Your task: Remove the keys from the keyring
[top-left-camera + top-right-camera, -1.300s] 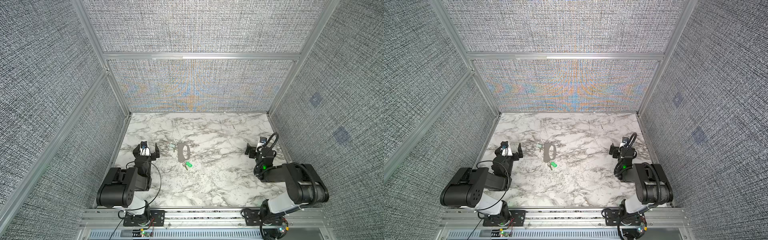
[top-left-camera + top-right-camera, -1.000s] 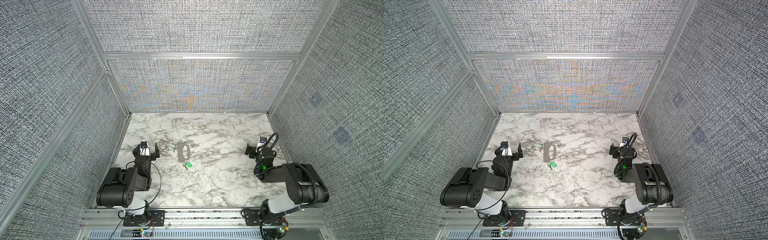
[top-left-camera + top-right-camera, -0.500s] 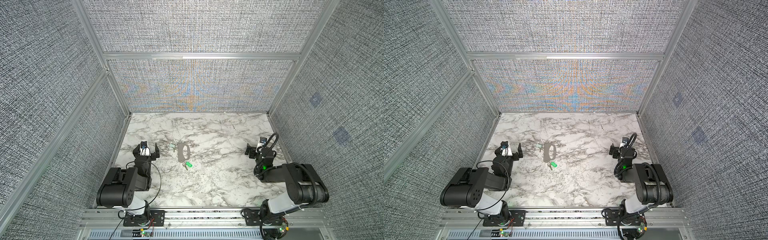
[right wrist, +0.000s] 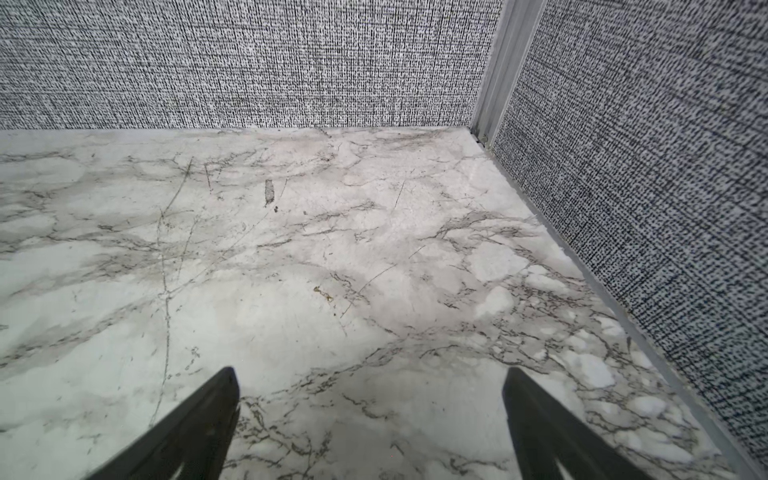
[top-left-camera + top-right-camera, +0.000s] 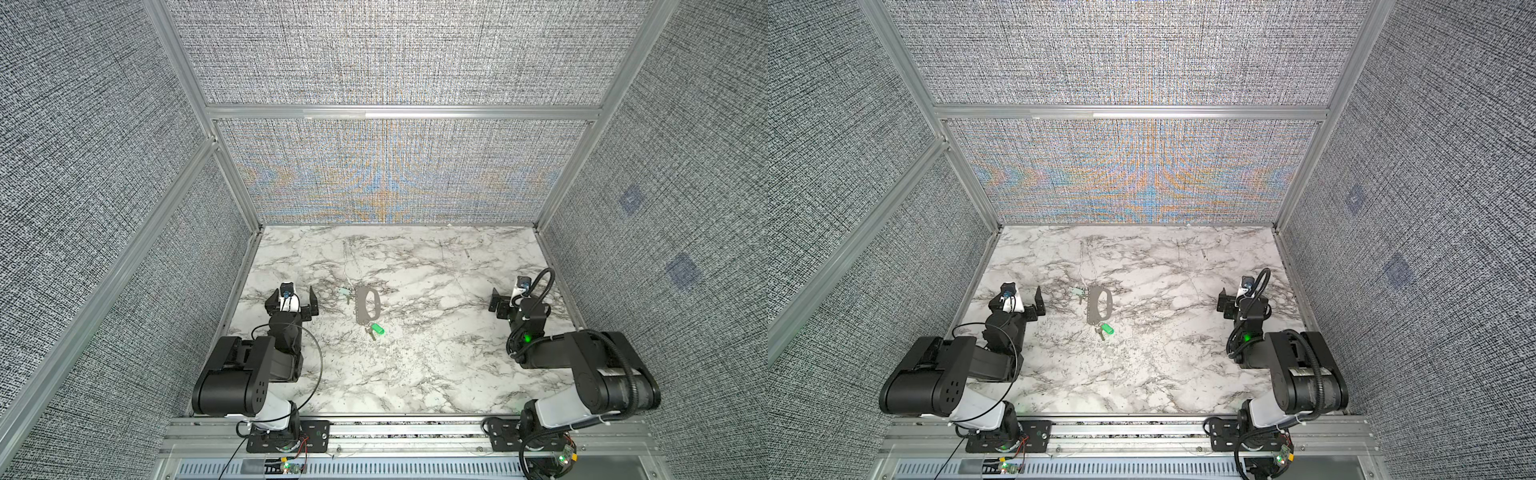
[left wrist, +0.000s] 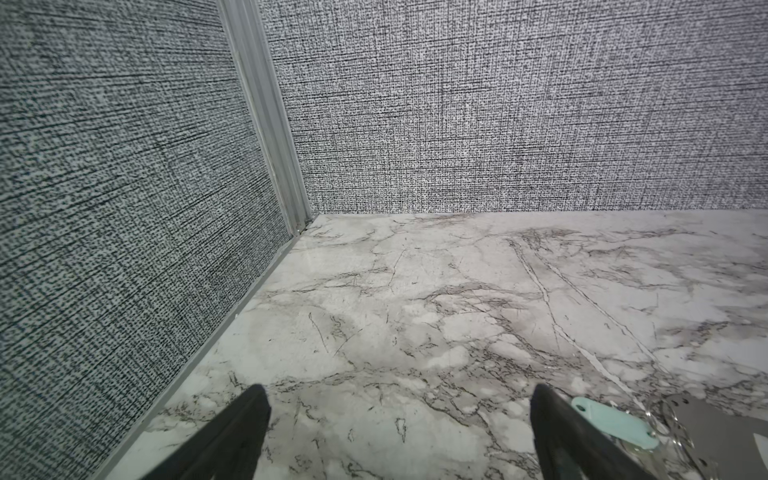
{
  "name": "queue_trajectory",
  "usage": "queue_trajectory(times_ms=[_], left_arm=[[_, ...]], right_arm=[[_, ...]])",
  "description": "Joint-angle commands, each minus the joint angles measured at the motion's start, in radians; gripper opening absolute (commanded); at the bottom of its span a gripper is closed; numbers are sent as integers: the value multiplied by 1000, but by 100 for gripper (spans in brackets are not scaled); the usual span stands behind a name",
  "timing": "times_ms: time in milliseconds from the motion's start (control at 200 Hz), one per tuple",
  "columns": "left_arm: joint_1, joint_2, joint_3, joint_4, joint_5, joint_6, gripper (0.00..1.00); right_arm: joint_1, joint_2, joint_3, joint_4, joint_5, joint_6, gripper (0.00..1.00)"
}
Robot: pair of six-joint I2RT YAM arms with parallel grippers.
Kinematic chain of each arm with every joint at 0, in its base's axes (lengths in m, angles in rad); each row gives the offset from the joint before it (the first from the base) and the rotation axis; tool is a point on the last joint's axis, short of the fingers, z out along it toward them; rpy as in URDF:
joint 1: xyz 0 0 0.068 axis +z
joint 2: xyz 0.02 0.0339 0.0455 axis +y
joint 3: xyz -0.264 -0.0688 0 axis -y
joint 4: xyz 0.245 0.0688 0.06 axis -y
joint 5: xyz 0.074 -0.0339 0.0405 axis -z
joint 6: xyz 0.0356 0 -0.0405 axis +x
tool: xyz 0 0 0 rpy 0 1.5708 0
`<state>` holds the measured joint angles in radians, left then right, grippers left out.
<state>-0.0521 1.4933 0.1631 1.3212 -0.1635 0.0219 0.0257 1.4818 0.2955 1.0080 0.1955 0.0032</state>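
The keyring point(image 5: 368, 306) point(image 5: 1099, 308), a grey oblong loop, lies flat on the marble table left of centre in both top views. At its near end lie small silver keys point(image 5: 369, 332) point(image 5: 1101, 333) with a bright green tag point(image 5: 377, 329) point(image 5: 1108, 329). A pale teal tag point(image 5: 343, 291) point(image 5: 1076, 291) point(image 6: 611, 422) lies at its far left end. My left gripper point(image 5: 292, 300) point(image 5: 1017, 302) point(image 6: 399, 390) stands open and empty, left of the keyring and close to the teal tag. Far to the right, my right gripper point(image 5: 513, 301) point(image 5: 1239, 303) point(image 4: 372, 372) is open over bare marble.
The marble table point(image 5: 415, 365) is enclosed by grey fabric walls point(image 5: 374, 174) on the left, back and right, with aluminium posts in the corners. An aluminium rail point(image 5: 415, 428) carrying both arm bases runs along the front edge.
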Motion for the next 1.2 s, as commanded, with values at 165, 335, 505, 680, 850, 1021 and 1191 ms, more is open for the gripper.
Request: queue_trajectory(times_ms=[165,335,505,680,850,1021,1191], left_arm=[[-7,-288,64,-303,-62,-37,99],[-7,-448,197,-632,58,-142,99],[-5,-537,250,-833,97,-299,99],[-5,-595,250,-922,126,-373,99],[-5,-590,260,-963,220,-392,99],[-5,-561,268,-967,290,-394,97],[-5,-520,265,-930,338,-414,95]], right_arm=[[142,-156,283,-519,-47,-46,99],[385,-32,504,-709,-84,10,97],[579,211,790,-889,-131,40,91],[694,430,1031,-1026,-249,71,86],[756,570,1193,-1183,-318,33,76],[783,589,1182,-1233,-366,-33,65],[796,567,1108,-1217,-415,-67,61]])
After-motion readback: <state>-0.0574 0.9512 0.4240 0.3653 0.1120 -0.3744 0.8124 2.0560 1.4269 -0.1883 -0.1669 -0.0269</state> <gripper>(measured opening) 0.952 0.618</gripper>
